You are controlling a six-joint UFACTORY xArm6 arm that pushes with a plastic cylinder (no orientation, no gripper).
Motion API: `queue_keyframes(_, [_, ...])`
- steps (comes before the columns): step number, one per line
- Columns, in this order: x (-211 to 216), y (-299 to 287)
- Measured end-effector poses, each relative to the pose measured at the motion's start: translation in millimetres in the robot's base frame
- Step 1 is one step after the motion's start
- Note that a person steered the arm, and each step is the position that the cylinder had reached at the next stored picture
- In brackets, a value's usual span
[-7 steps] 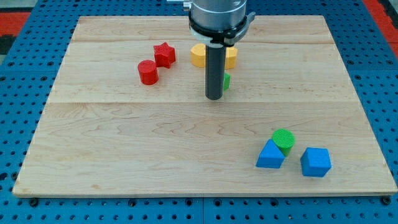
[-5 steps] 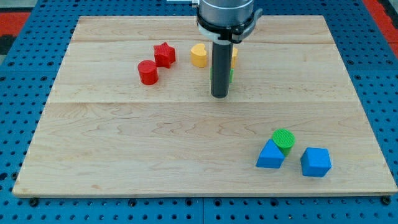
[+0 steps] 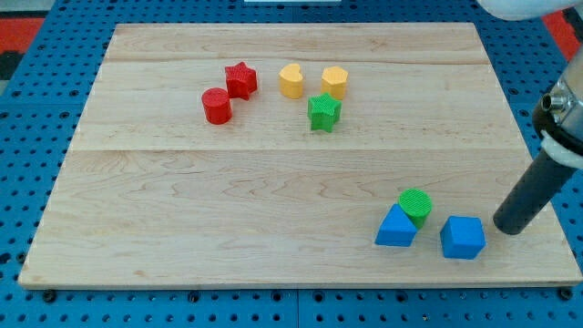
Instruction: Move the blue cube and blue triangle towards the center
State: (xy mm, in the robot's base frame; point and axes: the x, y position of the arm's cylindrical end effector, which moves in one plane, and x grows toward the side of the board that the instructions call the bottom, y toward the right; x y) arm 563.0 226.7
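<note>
Nearest the view's bottom, at the right of the wooden table (image 3: 182, 210), sits the blue cube (image 3: 463, 237). Just to its left is the blue triangle (image 3: 395, 227), and a green cylinder (image 3: 416, 206) touches the triangle's upper right side. All three lie well apart from the table's middle.

Our rod carries no hand, so there is nothing to spread or pinch; it only pushes. My tip (image 3: 508, 227) rests on the table just to the right of the cube, a little higher in the view, with a narrow gap between them.

We judge the step in hand to be lining up behind the cube. To do it well, we would place my tip on the cube's lower right side, so the push runs up and left toward the middle. A push straight left would likely drive the cube into the triangle, which may carry the cylinder along. An off-centre contact could spin the cube away.

Farther up sit a green star (image 3: 323, 112), a yellow heart (image 3: 291, 81), a yellow hexagon (image 3: 334, 82), a red cylinder (image 3: 217, 106) and a red star (image 3: 240, 79).
</note>
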Motion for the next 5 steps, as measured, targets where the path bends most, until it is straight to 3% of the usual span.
queue_keyframes(2, [15.5,-55.4])
queue_keyframes(3, [24.9,-19.5])
queue_keyframes(4, [40.4,-55.2])
queue_keyframes(5, [28.6,-86.7])
